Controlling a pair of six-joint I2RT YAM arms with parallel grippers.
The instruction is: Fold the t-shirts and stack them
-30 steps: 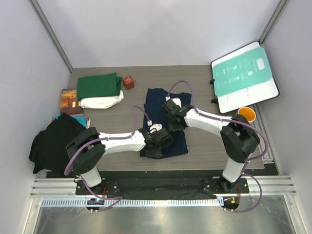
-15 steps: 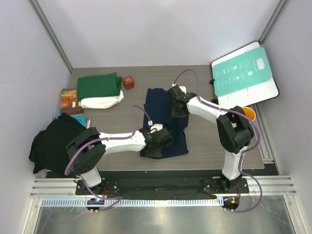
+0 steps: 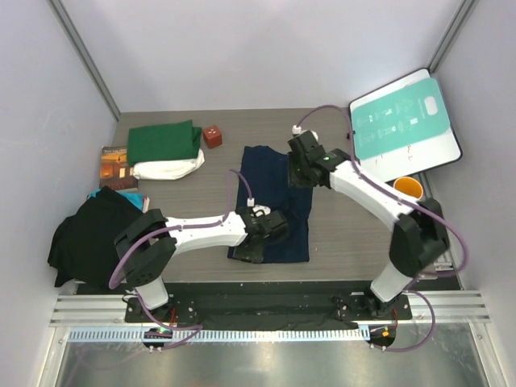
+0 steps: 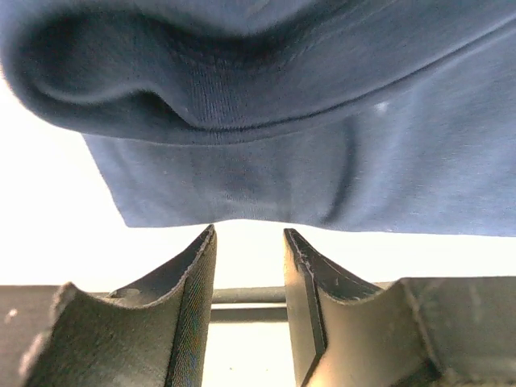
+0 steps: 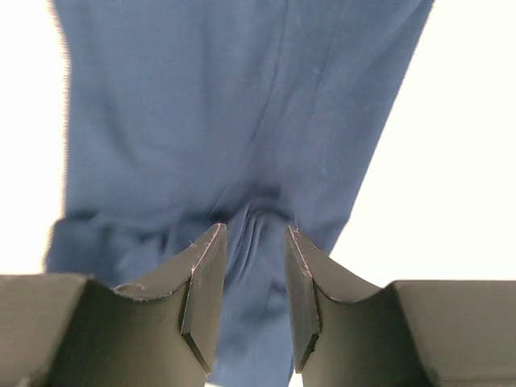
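Far left, the green shirt (image 3: 164,141) sits folded on the cream shirt (image 3: 171,168). In the middle the navy shirt (image 3: 290,226) lies partly folded. I judge it light and limp, quick to sag and crease. My left gripper (image 4: 250,234) is released just short of its near hem. My right gripper (image 5: 255,230) is raised above the shirt, part open and empty. I'd take it by hems or corners, both sides together.
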